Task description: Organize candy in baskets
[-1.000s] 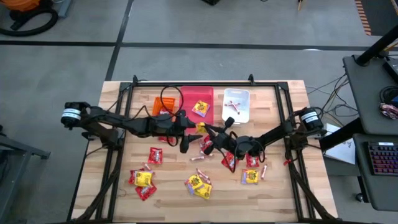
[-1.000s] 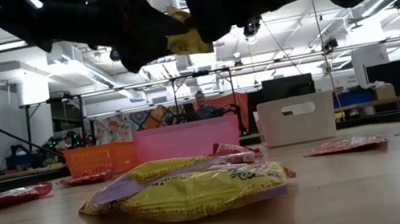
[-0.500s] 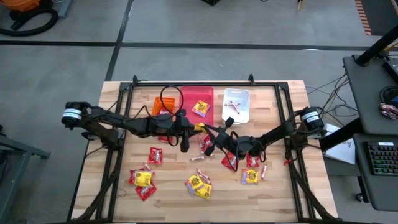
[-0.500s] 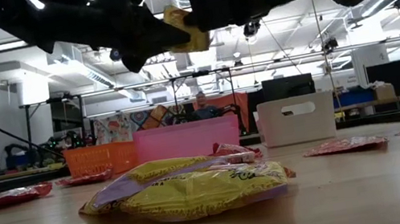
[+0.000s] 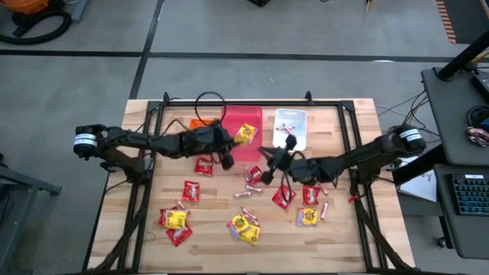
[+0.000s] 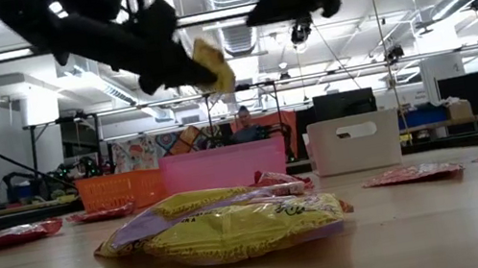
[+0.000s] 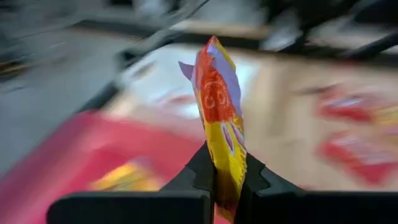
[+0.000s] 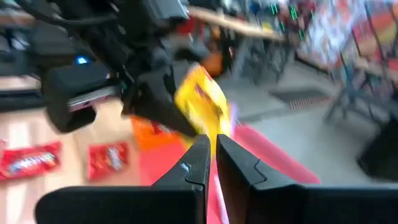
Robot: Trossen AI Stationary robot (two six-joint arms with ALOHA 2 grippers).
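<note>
Since a second ago the left pincer (image 5: 238, 137) has clamped on the yellow packet (image 7: 221, 124) and carried it over the pink basket (image 5: 243, 145); the right pincer (image 5: 267, 174), fingers together, has let go and withdrawn. Candy (image 5: 246, 226) litters the wooden table (image 5: 206, 244); a workshop lies behind.

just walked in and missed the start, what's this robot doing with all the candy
It is sorting sweets into bins. The left gripper is shut on a yellow packet, holding it in the air at the edge of the pink-red basket, which already holds one yellow packet. The right gripper is shut and empty nearby, above the table. Many red and yellow packets lie loose on the wood. The white basket holds a few sticks.
</note>
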